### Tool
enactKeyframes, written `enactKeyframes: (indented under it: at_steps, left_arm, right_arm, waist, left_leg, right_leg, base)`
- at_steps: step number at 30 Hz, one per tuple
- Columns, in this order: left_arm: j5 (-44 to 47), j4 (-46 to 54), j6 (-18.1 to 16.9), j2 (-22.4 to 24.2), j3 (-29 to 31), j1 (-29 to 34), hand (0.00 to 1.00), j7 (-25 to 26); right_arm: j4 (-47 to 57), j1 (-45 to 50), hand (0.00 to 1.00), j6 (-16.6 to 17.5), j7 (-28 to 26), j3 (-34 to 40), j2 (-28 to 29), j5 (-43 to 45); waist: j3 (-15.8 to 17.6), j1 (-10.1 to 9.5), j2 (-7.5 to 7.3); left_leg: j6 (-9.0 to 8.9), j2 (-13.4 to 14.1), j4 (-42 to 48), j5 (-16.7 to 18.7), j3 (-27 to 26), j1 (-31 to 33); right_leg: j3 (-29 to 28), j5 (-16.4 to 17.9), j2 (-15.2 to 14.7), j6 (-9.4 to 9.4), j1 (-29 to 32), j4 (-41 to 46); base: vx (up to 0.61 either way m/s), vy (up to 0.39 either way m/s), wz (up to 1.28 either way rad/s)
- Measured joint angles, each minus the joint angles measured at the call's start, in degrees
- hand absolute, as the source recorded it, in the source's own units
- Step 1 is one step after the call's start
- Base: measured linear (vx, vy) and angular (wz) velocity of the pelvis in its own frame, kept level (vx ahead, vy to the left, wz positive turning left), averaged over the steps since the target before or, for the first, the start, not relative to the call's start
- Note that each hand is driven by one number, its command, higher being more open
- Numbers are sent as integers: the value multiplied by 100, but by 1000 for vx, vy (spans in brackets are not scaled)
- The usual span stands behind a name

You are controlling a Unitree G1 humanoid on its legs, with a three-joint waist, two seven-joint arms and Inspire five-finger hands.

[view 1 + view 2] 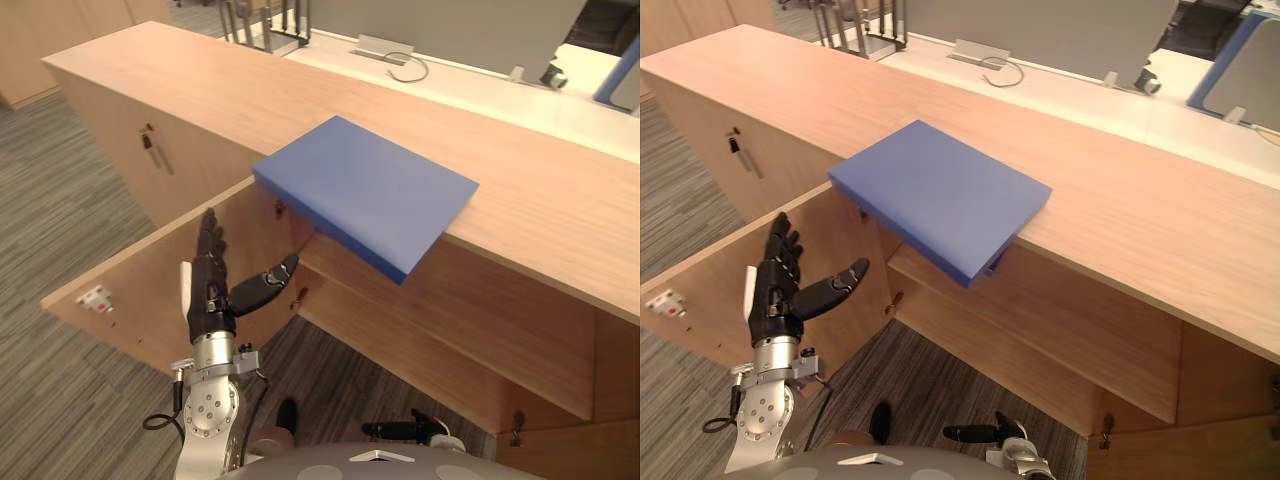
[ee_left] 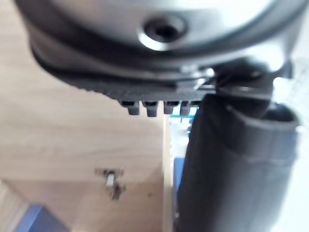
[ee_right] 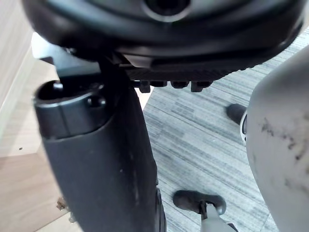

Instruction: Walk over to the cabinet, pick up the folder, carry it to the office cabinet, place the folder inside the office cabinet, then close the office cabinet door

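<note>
The left hand (image 1: 210, 295) is raised with its fingers (image 1: 209, 240) straight and pointing up and its thumb (image 1: 265, 285) spread out to the side. It is fully open and holds nothing. It stands just before the inner face of the open door (image 1: 130, 290); whether it touches the wood cannot be told. In its wrist view, pale wood with a metal hinge (image 2: 112, 181) shows past the hand.

The right hand (image 1: 400, 431) hangs low near the carpet (image 1: 60, 200). It is poorly seen from the head, but its wrist view suggests it is loosely open, with the thumb (image 3: 96, 159) straight and nothing in it.

The folder (image 1: 365, 190), plain blue, lies flat on the cabinet (image 1: 540, 200) top. One corner juts out past the front edge, above the opening and above and to the right of the left hand. Neither hand touches it.

The cabinet stands open, its door swung out toward the robot's left. Inside, a wooden shelf (image 1: 450, 320) runs across below the top.

A small white fitting (image 1: 95, 297) with a red mark sits on the door's inner face, and any print on it is too small to read. The next door along has a lock with a key hanging from it. Behind the cabinet, a grey box (image 1: 380, 46) and a cable (image 1: 410, 68) lie on a white desk (image 1: 480, 85).
</note>
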State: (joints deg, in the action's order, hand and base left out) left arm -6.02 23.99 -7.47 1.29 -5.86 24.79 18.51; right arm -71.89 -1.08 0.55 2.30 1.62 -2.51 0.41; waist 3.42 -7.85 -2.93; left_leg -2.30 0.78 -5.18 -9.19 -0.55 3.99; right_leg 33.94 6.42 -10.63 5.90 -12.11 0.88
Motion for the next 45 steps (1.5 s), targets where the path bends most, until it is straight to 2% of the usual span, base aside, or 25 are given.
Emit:
enactKeyframes:
  at_steps: [5, 9, 13, 19, 20, 24, 27, 33, 38, 45]
  left_arm:
    - [-857, 512, -5, -17, 331, -31, 100, 720]
    - [-1096, 598, -12, -16, 508, -152, 100, 1031]
    - [-1496, 605, -12, -35, 569, -242, 100, 1206]
    - [-2183, 700, -11, -378, 482, -245, 100, 1233]
    - [-2382, 789, -13, -552, 345, -246, 100, 1205]
    - [-2693, 834, -177, -846, 171, -256, 100, 1057]
    - [-2846, 833, -183, -950, 186, -256, 100, 956]
    - [-3282, 813, -228, -1266, 269, -477, 100, 875]
    - [-3290, 813, -249, -1402, 307, -479, 100, 869]
    - [-3535, 808, -290, -1918, 437, -685, 100, 862]
  right_arm:
    - [-179, -66, 100, 21, 91, -175, 3, -3]
    - [-262, -85, 100, 23, 97, -219, 20, -8]
    - [-268, -88, 100, 23, 99, -232, 29, -8]
    - [-375, -99, 100, 37, 98, -243, 43, -16]
    - [-376, -103, 100, 43, 98, -247, 42, -17]
    - [-379, -141, 100, 117, 88, -289, 21, -90]
    - [-376, -183, 100, 121, 78, -288, 23, -204]
    - [-378, -187, 100, 135, 30, -292, -17, -240]
    - [-377, -202, 100, 136, -58, -293, -52, -250]
    - [-365, -213, 100, 143, -82, -369, -102, -459]
  waist:
    - [-36, -105, -91]
    - [-87, -139, -177]
    - [-97, -124, -196]
    - [-116, -123, -225]
    - [-118, -123, -227]
    - [-140, -78, -196]
    - [-138, 28, -183]
    - [-177, 53, -115]
    - [-207, 111, -52]
    - [-247, 166, 4]
  left_leg:
    - [-14, -5, 1, -114, 108, 70]
    - [-23, 7, 2, -132, 114, 77]
    - [-1, 9, 4, -150, 113, 81]
    - [-10, 74, 7, -143, 66, 87]
    - [-15, 88, 8, -147, 12, 73]
    - [-62, 189, 7, -115, -172, 32]
    - [-92, 229, 6, -93, -273, -27]
    - [-131, 305, 5, -62, -477, -70]
    - [-160, 358, 2, -40, -620, -150]
    - [-201, 429, 1, -6, -771, -245]
  right_leg:
    - [69, 32, 80, 16, 13, -8]
    - [72, 29, 97, 17, 14, -12]
    - [57, 25, 117, 20, 23, -24]
    - [9, 0, 175, 25, 23, -107]
    - [-31, -1, 186, 27, 32, -106]
    - [-267, -12, 198, 8, 124, -99]
    - [-366, -13, 231, 5, 125, -99]
    - [-588, -41, 265, -25, 196, -100]
    - [-737, -67, 281, -54, 200, -99]
    - [-913, -78, 288, -81, 217, -112]
  base:
    - [-70, 3, 13]
    - [0, 0, 0]
    - [0, 0, 0]
    - [5, -18, -6]
    - [-7, -19, -16]
    - [-10, -16, -27]
    - [-5, -32, -22]
    - [3, -29, -18]
    - [-12, -18, -15]
    - [-23, -13, -12]
